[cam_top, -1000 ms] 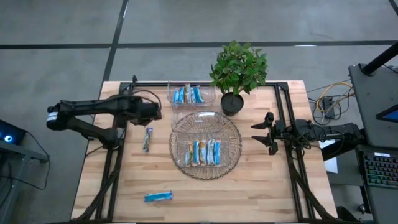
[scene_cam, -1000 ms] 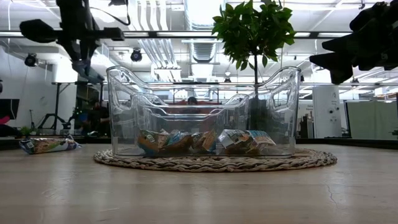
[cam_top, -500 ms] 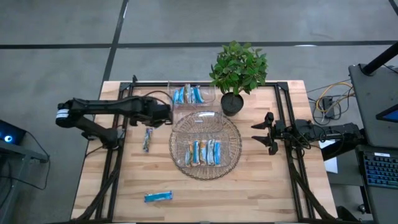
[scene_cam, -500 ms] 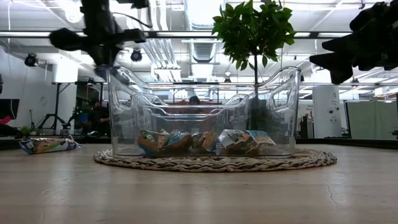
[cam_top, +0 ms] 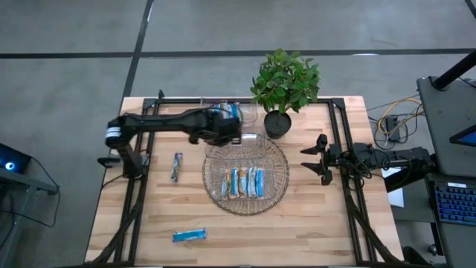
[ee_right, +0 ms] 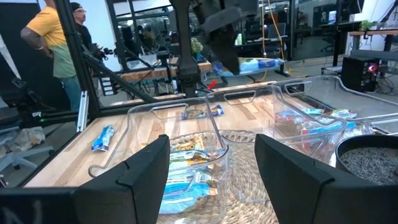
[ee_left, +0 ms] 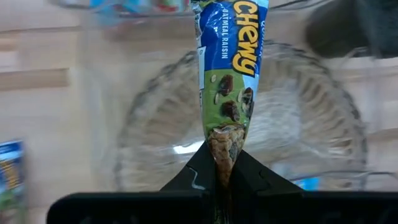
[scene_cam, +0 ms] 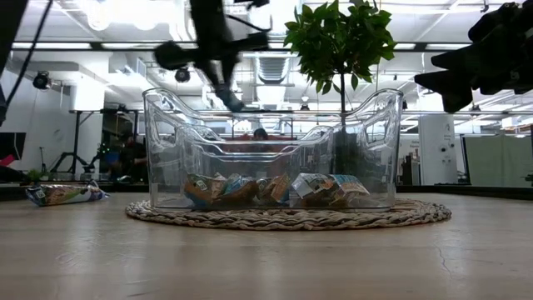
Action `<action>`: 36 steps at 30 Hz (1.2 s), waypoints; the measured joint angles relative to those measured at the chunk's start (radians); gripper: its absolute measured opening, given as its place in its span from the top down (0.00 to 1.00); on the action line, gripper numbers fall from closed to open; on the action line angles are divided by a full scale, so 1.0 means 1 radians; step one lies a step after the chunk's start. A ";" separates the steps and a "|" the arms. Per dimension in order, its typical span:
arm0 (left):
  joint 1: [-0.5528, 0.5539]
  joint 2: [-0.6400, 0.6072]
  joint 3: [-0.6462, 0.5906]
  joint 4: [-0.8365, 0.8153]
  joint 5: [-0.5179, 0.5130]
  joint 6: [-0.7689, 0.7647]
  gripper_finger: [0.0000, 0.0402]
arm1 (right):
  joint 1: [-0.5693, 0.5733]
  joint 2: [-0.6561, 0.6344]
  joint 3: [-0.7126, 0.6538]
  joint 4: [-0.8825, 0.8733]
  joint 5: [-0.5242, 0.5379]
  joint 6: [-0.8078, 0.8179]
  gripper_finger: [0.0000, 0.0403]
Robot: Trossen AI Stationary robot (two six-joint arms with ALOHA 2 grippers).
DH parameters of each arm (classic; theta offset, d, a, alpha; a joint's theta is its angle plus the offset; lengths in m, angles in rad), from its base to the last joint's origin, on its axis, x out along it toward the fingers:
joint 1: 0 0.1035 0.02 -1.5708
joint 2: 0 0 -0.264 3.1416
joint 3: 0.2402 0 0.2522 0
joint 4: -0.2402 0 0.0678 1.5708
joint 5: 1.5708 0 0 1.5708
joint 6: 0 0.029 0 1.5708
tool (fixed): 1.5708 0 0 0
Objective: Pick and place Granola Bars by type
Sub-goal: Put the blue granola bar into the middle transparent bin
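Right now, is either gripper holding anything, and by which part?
The left gripper pinches a granola bar by one crimped end. The right gripper is open and empty.

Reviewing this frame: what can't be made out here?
- High view: the left end effector and its held bar are lost against the dark arm.
- Left wrist view: the bar is cut off by the edge.
- Low view: bars in the near container blur through plastic.

Left claw (ee_left: 225,167) clamped, arm stretched out; right claw (ee_right: 211,180) spread, waiting.
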 joint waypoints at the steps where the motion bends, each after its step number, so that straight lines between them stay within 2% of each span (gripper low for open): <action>1: 0.001 0.029 0.034 0.001 0.001 0.007 1.00 | 0.000 0.000 0.000 0.000 0.000 0.000 0.44; 16: 0.007 0.349 0.343 0.031 0.053 0.018 1.00 | 0.000 0.000 0.000 0.000 0.000 0.000 0.44; 36: 0.029 0.458 0.325 0.093 0.076 -0.006 1.00 | 0.000 0.001 0.000 0.000 0.000 0.000 0.44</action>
